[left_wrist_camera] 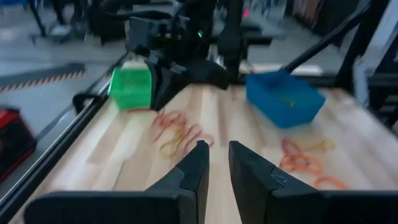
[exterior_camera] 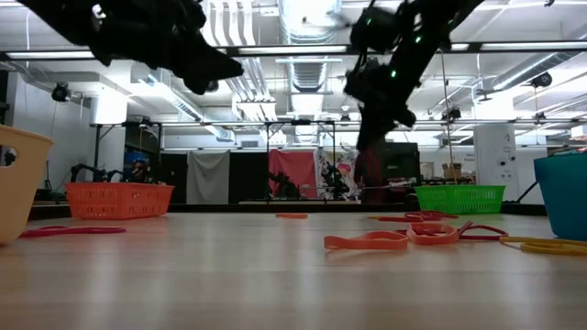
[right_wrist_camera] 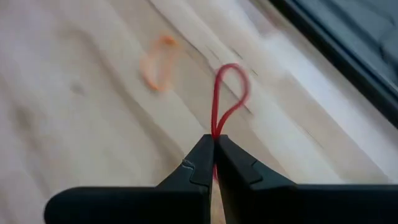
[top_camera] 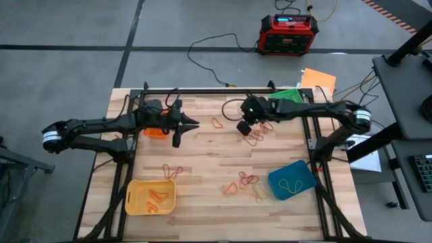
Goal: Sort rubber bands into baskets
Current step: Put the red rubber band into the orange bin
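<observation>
My right gripper [top_camera: 244,128] hangs over the back middle of the table, shut on a thin red rubber band [right_wrist_camera: 229,93] that loops out past its tips [right_wrist_camera: 214,142]. More rubber bands [top_camera: 255,137] lie just beneath it, with others at the front [top_camera: 241,182] and left [top_camera: 172,170]. My left gripper [top_camera: 194,124] hovers at the back left, its fingers [left_wrist_camera: 196,165] a narrow gap apart with nothing between them. It partly covers the orange basket [top_camera: 156,132]. The green basket [top_camera: 287,96] sits back right, the blue basket [top_camera: 291,180] front right, and the yellow basket [top_camera: 150,197] front left.
A red-black box [top_camera: 288,34] with black cables stands on the floor beyond the table. An orange sheet [top_camera: 318,79] lies by the green basket. Black frame rails [top_camera: 202,90] run along the table's back and sides. A single orange band [top_camera: 218,123] lies between the two grippers.
</observation>
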